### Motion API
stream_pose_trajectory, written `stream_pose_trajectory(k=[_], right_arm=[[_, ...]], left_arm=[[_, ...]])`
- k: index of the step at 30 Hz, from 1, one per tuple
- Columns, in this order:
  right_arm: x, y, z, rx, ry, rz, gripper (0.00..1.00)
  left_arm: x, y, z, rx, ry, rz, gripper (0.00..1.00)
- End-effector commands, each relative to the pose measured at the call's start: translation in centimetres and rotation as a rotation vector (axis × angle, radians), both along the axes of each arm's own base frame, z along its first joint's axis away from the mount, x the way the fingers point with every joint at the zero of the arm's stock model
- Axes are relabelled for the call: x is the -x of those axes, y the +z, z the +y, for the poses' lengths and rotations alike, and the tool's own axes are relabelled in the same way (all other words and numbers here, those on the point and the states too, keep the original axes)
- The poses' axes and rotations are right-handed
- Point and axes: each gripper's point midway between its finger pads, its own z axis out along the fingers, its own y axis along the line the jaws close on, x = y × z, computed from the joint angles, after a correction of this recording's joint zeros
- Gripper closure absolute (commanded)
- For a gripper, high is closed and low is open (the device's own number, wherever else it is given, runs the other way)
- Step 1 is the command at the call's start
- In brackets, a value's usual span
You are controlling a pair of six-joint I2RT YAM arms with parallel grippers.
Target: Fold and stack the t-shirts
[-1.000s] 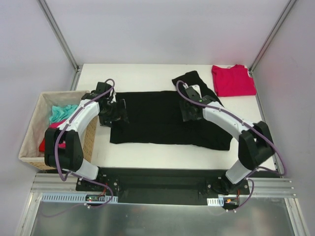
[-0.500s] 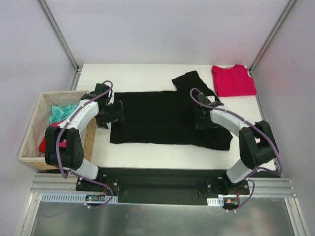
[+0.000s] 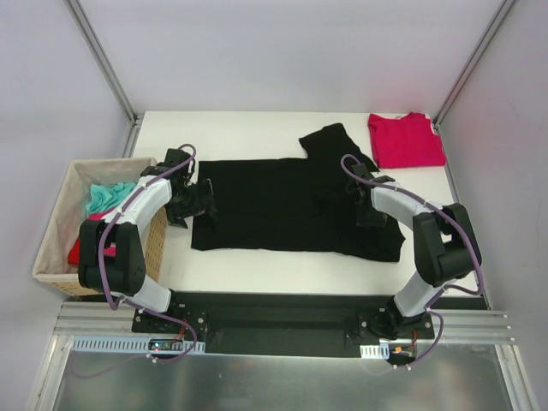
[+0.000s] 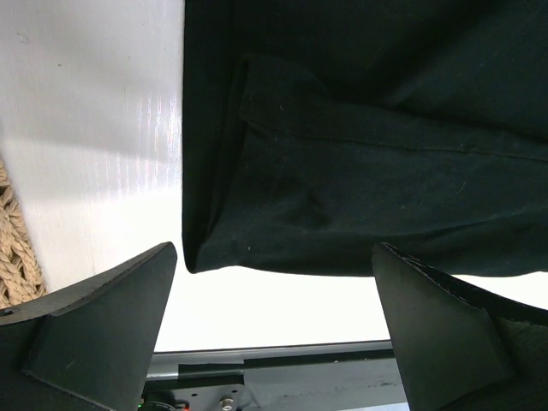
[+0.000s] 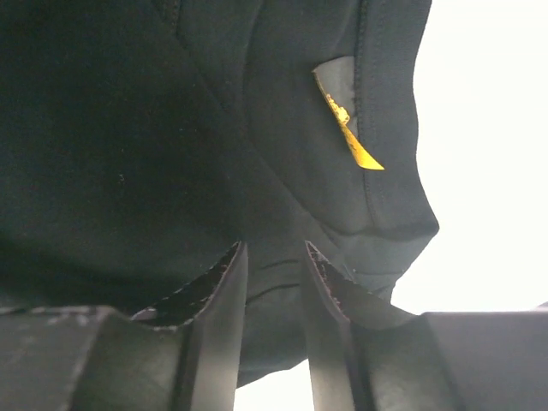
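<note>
The black t-shirt (image 3: pixel 274 205) lies spread flat across the middle of the white table (image 3: pixel 240 128), one sleeve sticking out toward the back. The red t-shirt (image 3: pixel 407 141) lies folded at the back right corner. My left gripper (image 3: pixel 199 201) hovers wide open over the shirt's left edge; in the left wrist view the gripper (image 4: pixel 274 257) has the shirt's near corner (image 4: pixel 257 231) lying between and below its jaws. My right gripper (image 3: pixel 366 208) is at the shirt's right side. In the right wrist view the gripper (image 5: pixel 274 253) hovers partly open over a creased fold of black cloth near the collar label (image 5: pixel 347 120).
A woven basket (image 3: pixel 53 231) stands off the table's left edge, holding teal cloth (image 3: pixel 107 197) and a bit of red cloth (image 3: pixel 77 250). Metal frame posts rise at the back corners. A black rail runs along the near edge.
My right gripper slid right and toward the near side across the black shirt and narrowed its jaws over the cloth. The left gripper shifted slightly and stayed open.
</note>
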Motion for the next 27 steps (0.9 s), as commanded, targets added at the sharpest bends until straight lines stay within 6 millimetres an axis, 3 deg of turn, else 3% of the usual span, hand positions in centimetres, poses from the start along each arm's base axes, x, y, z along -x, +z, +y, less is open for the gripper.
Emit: stream_pose_trajectory(k=[1, 7, 16, 27], right_arm=[[-0.6, 0.1, 0.0, -0.016, -0.015, 0.002, 0.68], [-0.4, -0.2, -1.2, -0.029, -0.041, -0.006, 0.67], [-1.2, -0.1, 0.3, -0.221, -0.015, -0.08, 0.66], [-1.6, 0.3, -0.6, -0.26, -0.045, -0.119, 0.66]], left_arm=[[0.1, 0.0, 0.4, -0.01, 0.007, -0.009, 0.01], [0.2, -0.2, 0.4, -0.012, 0.003, 0.003, 0.01], [0.4, -0.9, 0.3, -0.004, -0.002, 0.028, 0.01], [0.4, -1.3, 0.1, 0.006, -0.008, 0.042, 0.01]])
